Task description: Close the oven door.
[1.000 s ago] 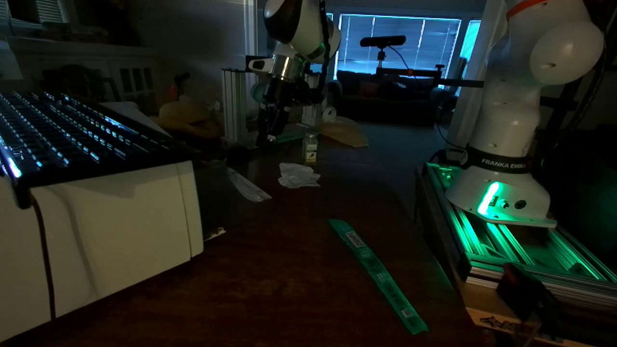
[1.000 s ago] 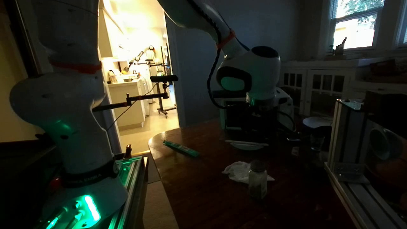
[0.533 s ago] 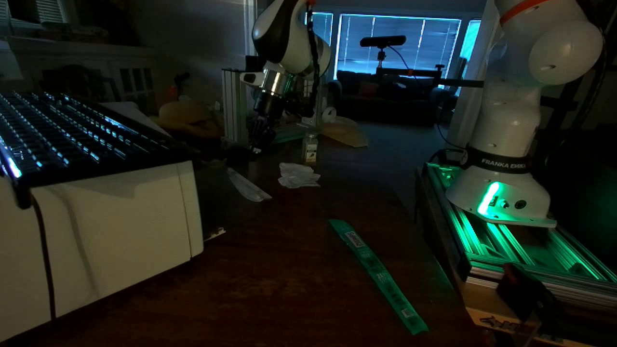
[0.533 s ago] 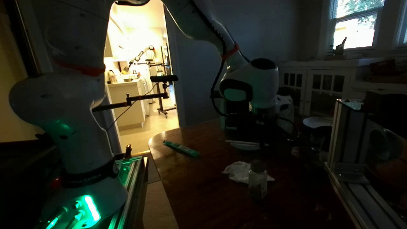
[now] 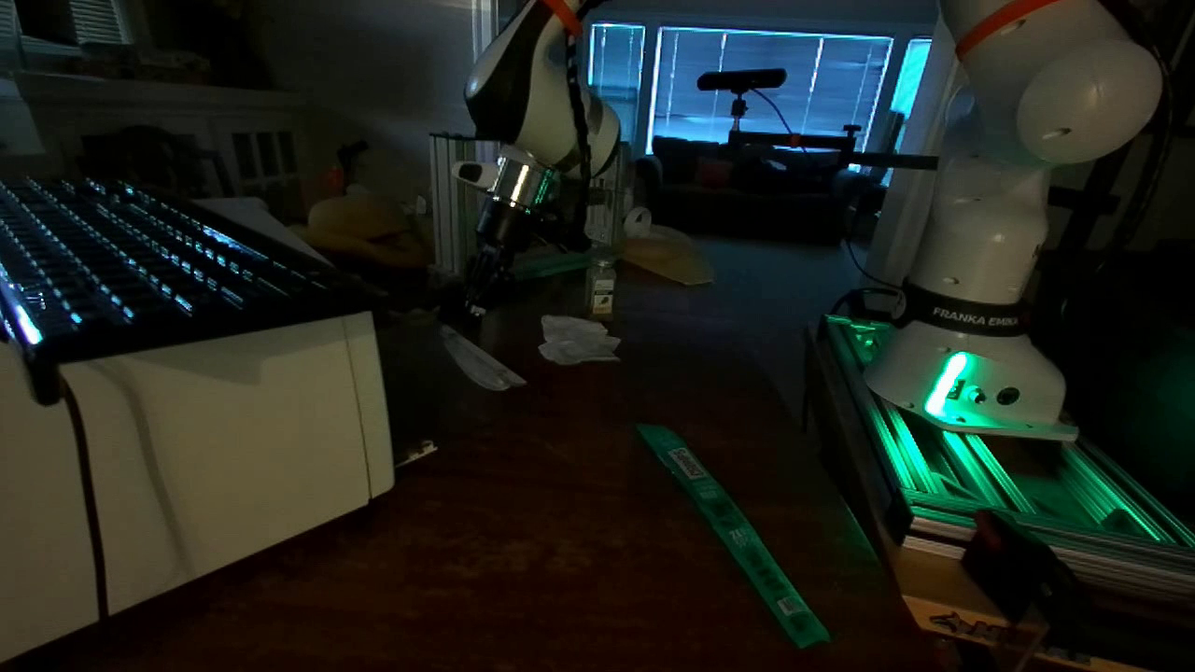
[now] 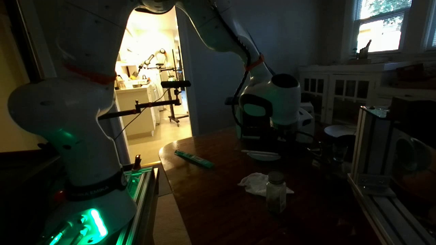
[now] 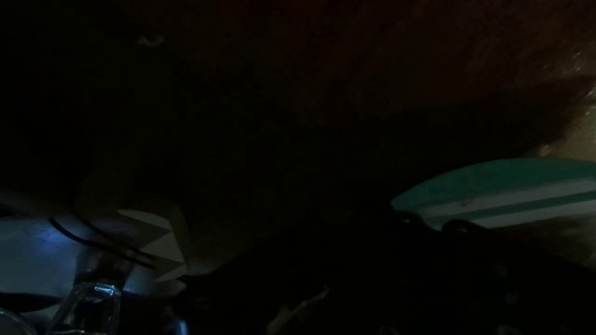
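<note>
The boxy pale oven shows its side (image 5: 233, 420) in an exterior view; its front edge (image 6: 239, 127) shows behind the arm in an exterior view. Low before it lies what looks like the lowered oven door (image 6: 260, 157): a pale double strip with a bluish curved face. This edge of the oven door (image 5: 481, 362) also shows in an exterior view, and the wrist view has its teal-and-white end (image 7: 493, 184) at the right. My gripper (image 5: 471, 306) points down, shut, just beyond the door's far end; contact cannot be made out. Darkness hides most of the fingers.
A lit keyboard (image 5: 159, 252) rests on the oven. A crumpled white tissue (image 5: 577, 341), a glass jar (image 5: 602, 289) and a long green strip (image 5: 728, 532) lie on the table. A metal frame (image 6: 364, 163) and a clear glass (image 6: 340, 153) stand beyond.
My gripper has come down and left toward the door's far end in an exterior view, and its fingers have drawn together. The door edge looks unmoved.
</note>
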`<state>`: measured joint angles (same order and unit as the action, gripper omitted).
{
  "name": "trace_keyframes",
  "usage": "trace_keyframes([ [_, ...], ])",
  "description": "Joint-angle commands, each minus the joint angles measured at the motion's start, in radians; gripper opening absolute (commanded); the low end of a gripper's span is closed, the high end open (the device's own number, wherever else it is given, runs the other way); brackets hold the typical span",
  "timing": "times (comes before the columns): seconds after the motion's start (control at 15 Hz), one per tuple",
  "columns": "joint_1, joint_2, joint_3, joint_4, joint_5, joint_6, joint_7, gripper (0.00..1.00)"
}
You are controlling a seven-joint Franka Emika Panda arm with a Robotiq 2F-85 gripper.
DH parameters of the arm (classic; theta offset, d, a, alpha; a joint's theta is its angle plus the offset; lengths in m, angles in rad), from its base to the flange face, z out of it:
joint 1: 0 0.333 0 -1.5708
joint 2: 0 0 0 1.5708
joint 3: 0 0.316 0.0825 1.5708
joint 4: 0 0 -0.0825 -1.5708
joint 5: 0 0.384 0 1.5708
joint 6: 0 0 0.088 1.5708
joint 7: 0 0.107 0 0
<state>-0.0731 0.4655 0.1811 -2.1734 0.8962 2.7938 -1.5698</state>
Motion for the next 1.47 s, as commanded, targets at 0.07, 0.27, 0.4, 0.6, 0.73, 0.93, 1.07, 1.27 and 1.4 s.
trace_keyframes([
  [0.07, -0.056, 0.065, 0.066, 0.054, 0.111, 0.041, -0.125, 0.00],
  [0.27, -0.077, 0.084, 0.084, 0.067, 0.149, 0.043, -0.174, 0.00],
  [0.4, -0.096, 0.096, 0.101, 0.077, 0.185, 0.044, -0.214, 0.00],
  [0.6, -0.124, 0.099, 0.128, 0.084, 0.244, 0.037, -0.271, 0.00],
  [0.73, -0.144, 0.094, 0.145, 0.086, 0.285, 0.027, -0.306, 0.00],
  [0.93, -0.171, 0.075, 0.171, 0.078, 0.344, 0.012, -0.355, 0.00],
  [1.07, -0.194, 0.056, 0.191, 0.070, 0.388, 0.000, -0.387, 0.00],
  [1.27, -0.226, 0.023, 0.224, 0.060, 0.453, -0.019, -0.429, 0.00],
  [1.4, -0.243, -0.004, 0.246, 0.054, 0.490, -0.034, -0.454, 0.00],
])
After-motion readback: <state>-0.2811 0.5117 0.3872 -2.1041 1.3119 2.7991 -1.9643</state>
